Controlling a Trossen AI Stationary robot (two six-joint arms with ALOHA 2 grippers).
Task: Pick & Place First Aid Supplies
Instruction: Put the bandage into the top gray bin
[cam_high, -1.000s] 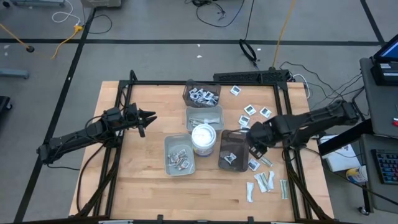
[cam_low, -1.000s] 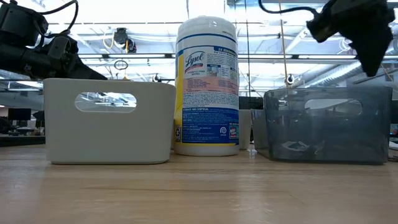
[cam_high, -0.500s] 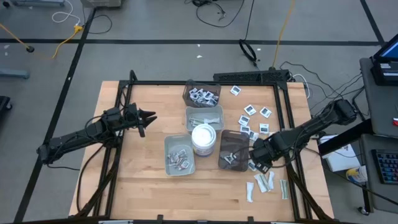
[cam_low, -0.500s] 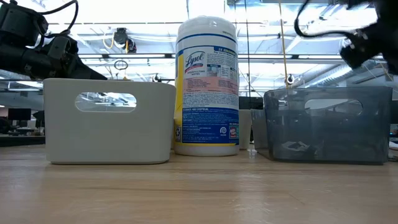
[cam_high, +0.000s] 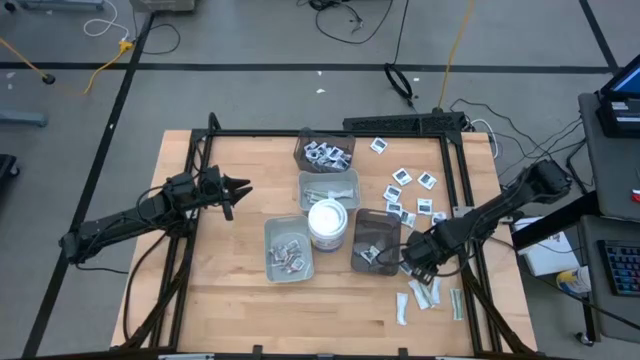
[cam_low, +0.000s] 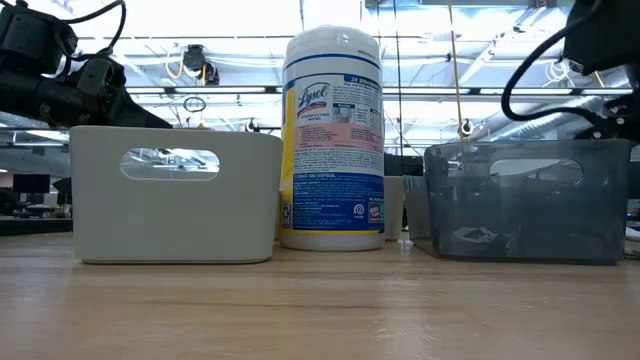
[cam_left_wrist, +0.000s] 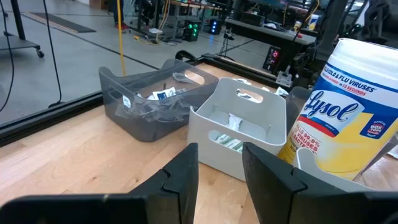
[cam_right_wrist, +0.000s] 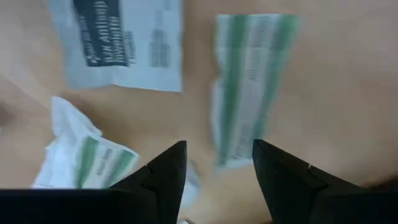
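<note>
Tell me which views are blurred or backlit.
Right wrist view: motion-smeared, the green-striped packet and dark-print packet soft beyond the right gripper. Low view: bright ceiling lights behind the Lysol tub, arms silhouetted. High and left wrist views: even and sharp.

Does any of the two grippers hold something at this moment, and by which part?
Nothing is held. The right gripper is open above a green-striped strip packet on the table. The left gripper is open and empty, off by the trays.
</note>
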